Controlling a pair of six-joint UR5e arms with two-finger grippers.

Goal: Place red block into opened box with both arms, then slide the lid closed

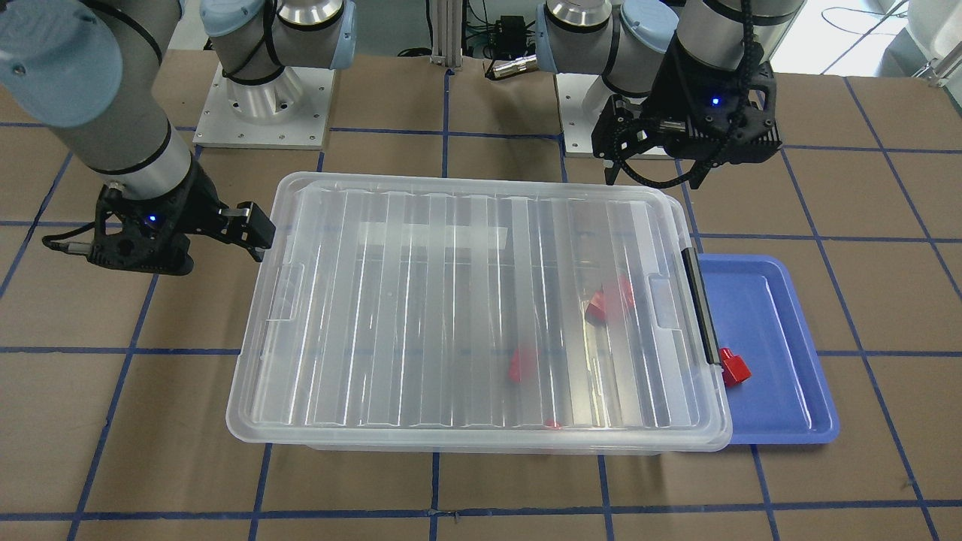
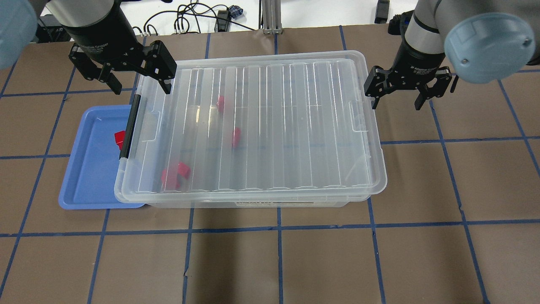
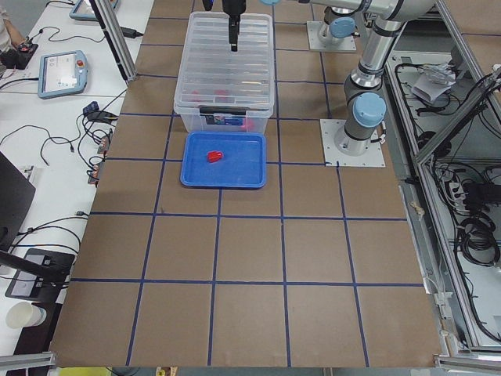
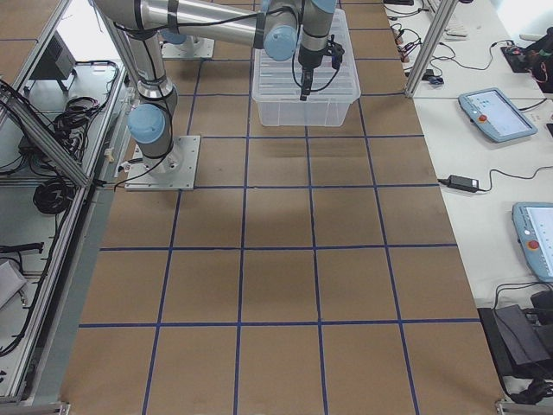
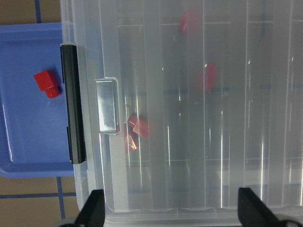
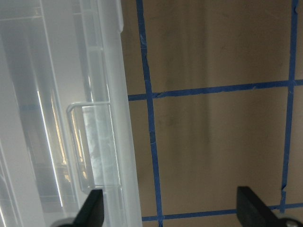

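Note:
The clear box (image 2: pixel 253 203) lies mid-table with its ribbed lid (image 2: pixel 270 126) over it. Four red blocks (image 2: pixel 175 175) (image 2: pixel 235 137) (image 2: pixel 221 103) show blurred through the lid. Another red block (image 2: pixel 120 138) (image 5: pixel 46 82) lies outside in the blue tray, beside the box's black clip bar (image 2: pixel 130 126). My left gripper (image 2: pixel 139 84) (image 5: pixel 173 213) hangs open and empty above the box's clip-end corner. My right gripper (image 2: pixel 396 99) (image 6: pixel 171 210) is open and empty just off the opposite short end, one finger (image 1: pixel 252 222) close to the lid's rim.
The blue tray (image 2: pixel 88 177) (image 1: pixel 782 391) sits partly tucked under the box's clip end. Both arm bases (image 1: pixel 263 113) stand at the robot's side of the table. Brown boards with blue tape lines surround the box.

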